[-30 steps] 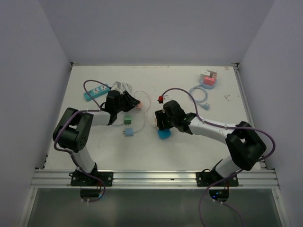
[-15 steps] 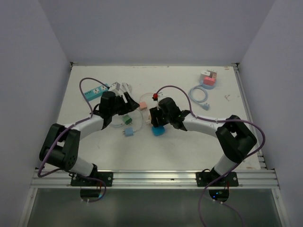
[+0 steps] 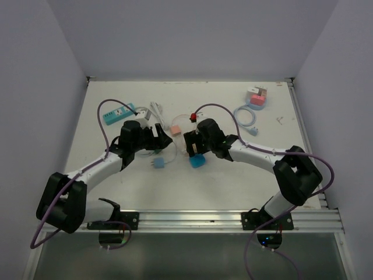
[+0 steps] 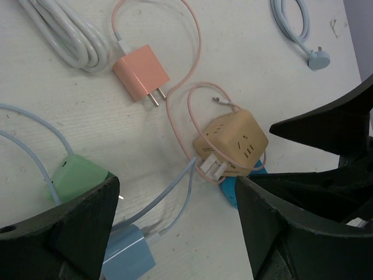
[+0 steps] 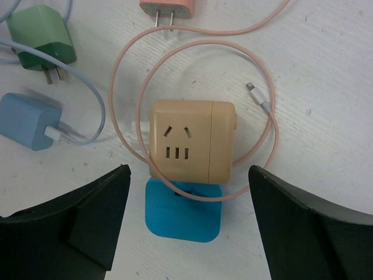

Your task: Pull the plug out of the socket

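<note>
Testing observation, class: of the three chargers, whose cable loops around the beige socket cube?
The pink charger; the green charger and blue charger have bluish cables.

Both arms (image 3: 253, 155) have white links, black joints (image 3: 297, 181), purple cables (image 3: 98, 116).

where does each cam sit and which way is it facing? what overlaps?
Top external: above and behind the bases, facing down over the table; both arms, left pincer and right pincer show.
Left wrist: on the left arm, facing down at the tan socket cube and pink plug; own fingers at lower corners.
Right wrist: over the cube and blue block; own fingers at lower corners.
Shared: both wrist views show cube and pink plug.
</note>
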You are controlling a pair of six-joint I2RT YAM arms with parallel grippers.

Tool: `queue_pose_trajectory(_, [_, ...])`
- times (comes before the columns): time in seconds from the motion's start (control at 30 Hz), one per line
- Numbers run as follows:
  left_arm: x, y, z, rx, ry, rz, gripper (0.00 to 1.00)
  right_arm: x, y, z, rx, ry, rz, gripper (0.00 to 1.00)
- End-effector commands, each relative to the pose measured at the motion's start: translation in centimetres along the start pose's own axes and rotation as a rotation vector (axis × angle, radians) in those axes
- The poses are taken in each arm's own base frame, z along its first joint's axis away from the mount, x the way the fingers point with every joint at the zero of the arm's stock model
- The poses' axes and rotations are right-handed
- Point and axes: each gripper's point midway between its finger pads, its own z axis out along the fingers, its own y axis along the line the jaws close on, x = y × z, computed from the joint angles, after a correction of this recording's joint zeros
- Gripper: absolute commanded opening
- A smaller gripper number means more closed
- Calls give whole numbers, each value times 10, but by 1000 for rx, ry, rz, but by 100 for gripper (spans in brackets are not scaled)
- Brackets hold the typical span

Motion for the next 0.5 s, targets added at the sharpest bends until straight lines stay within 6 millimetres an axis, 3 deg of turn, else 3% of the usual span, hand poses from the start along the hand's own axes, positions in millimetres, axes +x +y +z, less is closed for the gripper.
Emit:
queue_pose_trajectory(0.0, [0, -7, -9, 30, -18, 103, 86, -22, 5, -20, -27, -65, -22, 86])
queue_pose_trajectory(0.13, [-2, -12, -13, 43, -29, 120, 87, -16, 0, -23, -13, -48, -63, 78])
queue_pose_trajectory(0.3, [-15, -16, -21, 21, -54, 141, 100, 0, 6, -22, -66, -1, -93, 61])
queue_pose_trajectory(0.47, [-34, -15, -33, -42, -93, 144, 100, 5, 9, -15, -82, 20, -108, 52])
